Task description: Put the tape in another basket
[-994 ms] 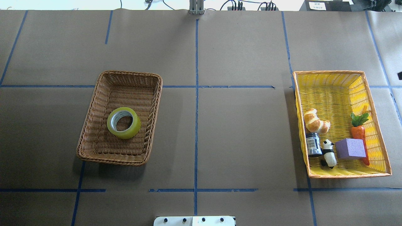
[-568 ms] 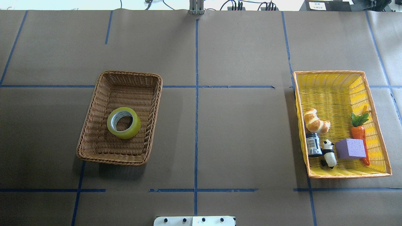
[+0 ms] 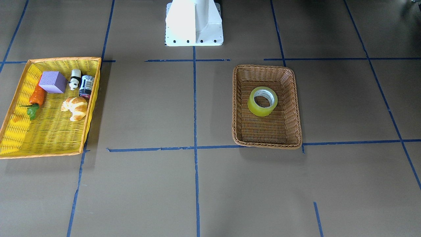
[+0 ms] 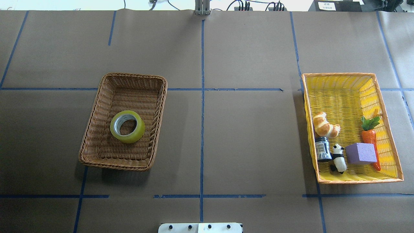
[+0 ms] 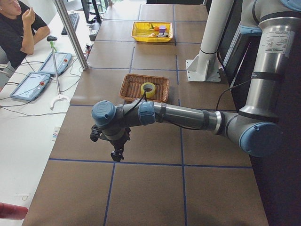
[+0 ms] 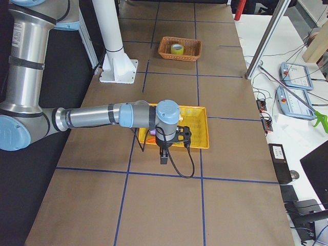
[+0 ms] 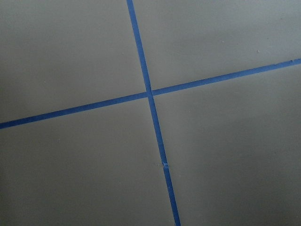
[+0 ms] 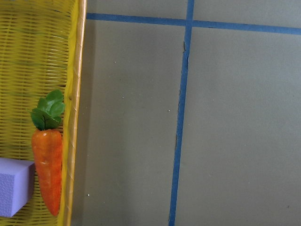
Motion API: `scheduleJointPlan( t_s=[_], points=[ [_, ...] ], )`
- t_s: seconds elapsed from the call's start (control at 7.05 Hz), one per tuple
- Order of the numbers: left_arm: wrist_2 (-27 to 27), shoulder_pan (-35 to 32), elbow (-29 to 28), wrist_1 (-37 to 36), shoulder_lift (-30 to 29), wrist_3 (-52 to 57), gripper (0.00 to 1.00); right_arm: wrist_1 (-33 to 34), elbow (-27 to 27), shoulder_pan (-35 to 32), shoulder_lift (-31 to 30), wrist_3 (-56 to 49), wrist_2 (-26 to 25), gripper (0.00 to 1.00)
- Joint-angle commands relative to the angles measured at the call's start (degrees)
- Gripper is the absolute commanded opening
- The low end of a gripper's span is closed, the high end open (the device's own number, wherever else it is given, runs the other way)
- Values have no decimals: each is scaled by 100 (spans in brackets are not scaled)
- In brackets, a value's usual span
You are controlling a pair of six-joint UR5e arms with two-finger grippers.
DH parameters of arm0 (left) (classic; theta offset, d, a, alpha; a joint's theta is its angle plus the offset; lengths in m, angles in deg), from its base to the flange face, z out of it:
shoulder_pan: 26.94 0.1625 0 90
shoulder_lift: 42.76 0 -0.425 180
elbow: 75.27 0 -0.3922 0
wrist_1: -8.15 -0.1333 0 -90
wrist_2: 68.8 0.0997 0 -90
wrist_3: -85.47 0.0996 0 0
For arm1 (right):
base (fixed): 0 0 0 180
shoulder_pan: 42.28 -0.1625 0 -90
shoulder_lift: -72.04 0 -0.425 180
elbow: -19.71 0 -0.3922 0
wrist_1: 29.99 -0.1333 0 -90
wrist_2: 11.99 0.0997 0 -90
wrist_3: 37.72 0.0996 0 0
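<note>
The yellow-green tape (image 4: 138,131) lies flat inside the brown wicker basket (image 4: 129,94) on the table's left half; it also shows in the front view (image 3: 260,110) in that basket (image 3: 266,131). No gripper shows in the overhead, front or wrist views. In the exterior left view my left gripper (image 5: 116,153) hangs over bare table, well short of the wicker basket (image 5: 134,87). In the exterior right view my right gripper (image 6: 164,156) hangs at the near side of the yellow basket (image 6: 197,128). Both are open.
The yellow basket (image 4: 339,94) on the right holds a croissant (image 4: 324,125), a jar (image 4: 322,149), a panda figure (image 4: 338,158), a purple cube (image 4: 360,153) and a carrot (image 4: 369,137). The robot's white base (image 3: 194,23) stands at the table's middle. An operator (image 5: 16,28) sits at the side.
</note>
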Motion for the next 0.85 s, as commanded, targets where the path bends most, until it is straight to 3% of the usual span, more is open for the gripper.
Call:
scheduleJointPlan(
  t_s=[0.0,0.71],
  points=[
    [-21,29,-247,37,2,-63,100,-6,30,72,-4,16,2,100],
    [-48,12,-178,-7,90,-450,100,-138,461,239,154,-10,169,100]
  ],
)
